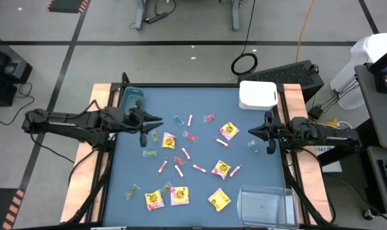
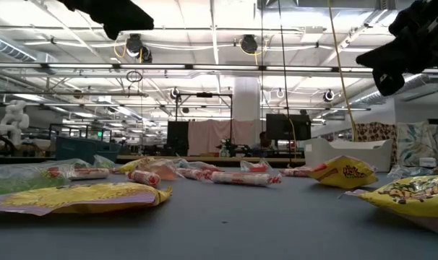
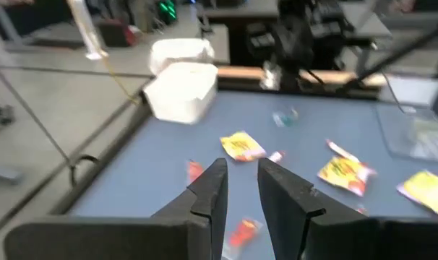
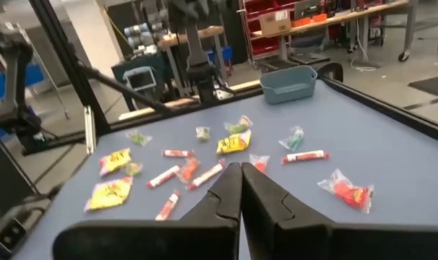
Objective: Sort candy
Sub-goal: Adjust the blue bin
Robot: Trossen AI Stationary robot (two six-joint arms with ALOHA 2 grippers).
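Readable text: none.
Square yellow candy packets (image 2: pixel 348 172): red-pink print, too blurred to read.
White label beside right arm (image 1: pixel 321 150): illegible.

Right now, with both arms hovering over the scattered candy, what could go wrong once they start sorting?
Near the middle, pink-white sticks lie close beside a yellow packet, so a grab there might catch two kinds.

The right pincer looks shut; it must open before any pick.

A small clear-wrapped piece sits just beside the right pincer and could be nudged away. The left pincer is slightly open above the mat.
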